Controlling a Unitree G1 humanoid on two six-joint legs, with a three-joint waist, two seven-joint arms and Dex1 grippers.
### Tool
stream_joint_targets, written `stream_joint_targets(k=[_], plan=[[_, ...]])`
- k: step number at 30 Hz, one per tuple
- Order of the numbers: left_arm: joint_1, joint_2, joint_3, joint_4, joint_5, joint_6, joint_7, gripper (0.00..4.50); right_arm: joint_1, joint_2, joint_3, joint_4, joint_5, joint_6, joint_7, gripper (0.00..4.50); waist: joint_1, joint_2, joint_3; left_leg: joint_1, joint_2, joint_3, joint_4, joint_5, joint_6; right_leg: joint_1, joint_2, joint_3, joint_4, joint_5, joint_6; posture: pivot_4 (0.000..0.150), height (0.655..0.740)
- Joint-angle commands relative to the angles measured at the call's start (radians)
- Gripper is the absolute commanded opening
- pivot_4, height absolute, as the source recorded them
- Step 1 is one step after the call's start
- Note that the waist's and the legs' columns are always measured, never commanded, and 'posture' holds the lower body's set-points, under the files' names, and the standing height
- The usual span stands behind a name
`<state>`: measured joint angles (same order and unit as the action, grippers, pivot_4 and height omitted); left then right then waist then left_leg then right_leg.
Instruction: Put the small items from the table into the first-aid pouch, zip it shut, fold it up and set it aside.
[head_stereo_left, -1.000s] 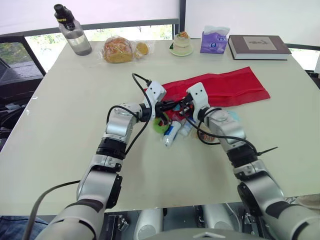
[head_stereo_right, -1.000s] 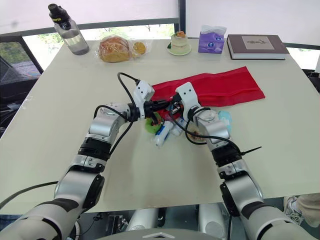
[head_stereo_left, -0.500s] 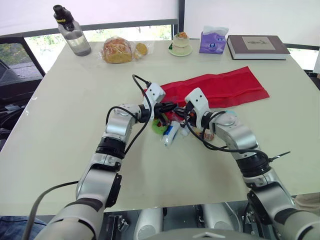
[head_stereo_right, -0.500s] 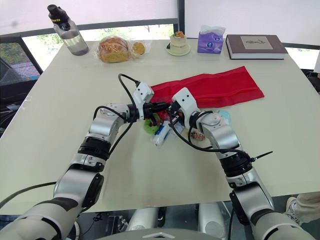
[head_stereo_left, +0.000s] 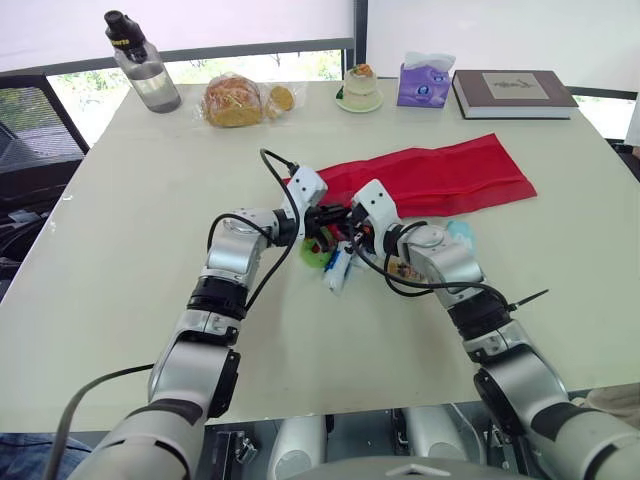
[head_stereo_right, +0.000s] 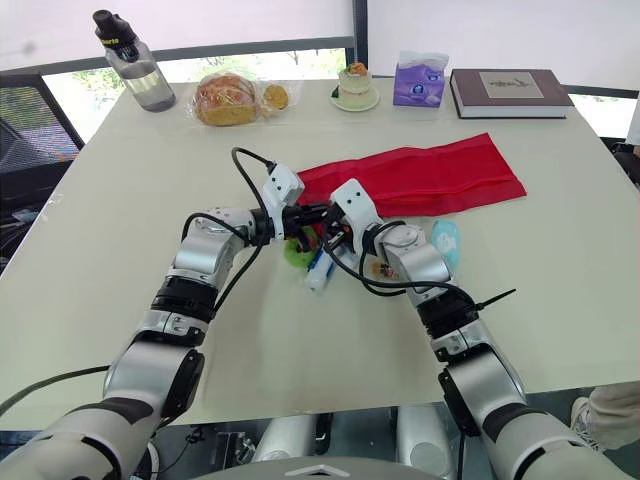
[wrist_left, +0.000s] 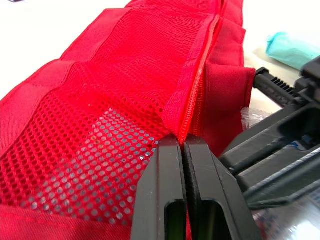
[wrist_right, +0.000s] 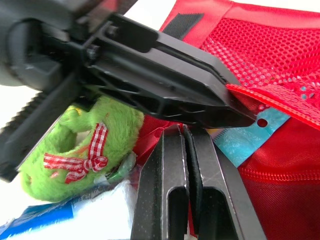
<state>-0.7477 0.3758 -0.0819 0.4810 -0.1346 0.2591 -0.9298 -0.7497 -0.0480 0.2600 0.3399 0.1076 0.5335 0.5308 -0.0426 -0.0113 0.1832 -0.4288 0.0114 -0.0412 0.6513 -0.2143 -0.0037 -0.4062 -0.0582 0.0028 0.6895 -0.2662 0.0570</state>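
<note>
Tightly pressed together, the left gripper's (wrist_left: 183, 142) black fingers (wrist_left: 167, 170) pinch the zip seam (wrist_left: 200, 75) of the red mesh pouch (wrist_left: 100, 100). The right gripper (wrist_right: 182, 131) is clamped flat too, just beside them; whether it holds cloth I cannot tell. A fuzzy green toy (wrist_right: 95, 135) with a checked bow lies alongside. Both forearms bend inward, meeting at the pouch's left end, mid-surface of the table (head_stereo_left: 130, 200); the pouch stretches toward the right edge.

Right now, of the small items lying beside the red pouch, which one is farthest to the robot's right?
The teal packet, in front of the red pouch; the green plush ring and white-and-blue tube lie by the pouch's left end.
</note>
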Motion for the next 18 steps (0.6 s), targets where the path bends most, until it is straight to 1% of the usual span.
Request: stream_joint_targets(k=[1,4,12,18], plan=[[0.013,-0.012,-0.016,-0.067,-0.019,0.009,-0.022,0.0,-0.039,0.027,-0.043,0.04,-0.011,-0.067,-0.056,0.13,0.001,0.0,0.0,0.0,0.0,0.0,0.0,0.0,0.0,0.0,0.0,0.0,0.001,0.0,0.0,0.15,0.74],[0.023,-0.013,-0.017,-0.084,-0.022,0.021,-0.024,0.0,-0.042,0.04,-0.072,0.075,-0.023,-0.114,-0.109,0.13,0.001,0.0,0.0,0.001,0.0,0.0,0.001,0.001,-0.001,0.0,0.0,0.001,0.003,0.0,0.0,0.15,0.74],[0.055,-0.007,-0.028,-0.12,-0.025,0.041,-0.037,0.0,-0.046,0.06,-0.096,0.114,-0.026,-0.188,-0.129,0.13,0.0,0.0,0.0,0.003,0.0,0.001,0.001,0.001,-0.001,0.0,0.0,0.002,0.005,0.0,0.0,0.15,0.74],[0.053,-0.006,-0.031,-0.115,-0.024,0.042,-0.039,0.0,-0.058,0.07,-0.108,0.14,-0.028,-0.23,-0.147,0.13,0.0,0.0,0.0,0.003,0.0,0.002,0.001,0.001,-0.001,0.0,0.0,0.003,0.005,0.0,0.0,0.15,0.74]])
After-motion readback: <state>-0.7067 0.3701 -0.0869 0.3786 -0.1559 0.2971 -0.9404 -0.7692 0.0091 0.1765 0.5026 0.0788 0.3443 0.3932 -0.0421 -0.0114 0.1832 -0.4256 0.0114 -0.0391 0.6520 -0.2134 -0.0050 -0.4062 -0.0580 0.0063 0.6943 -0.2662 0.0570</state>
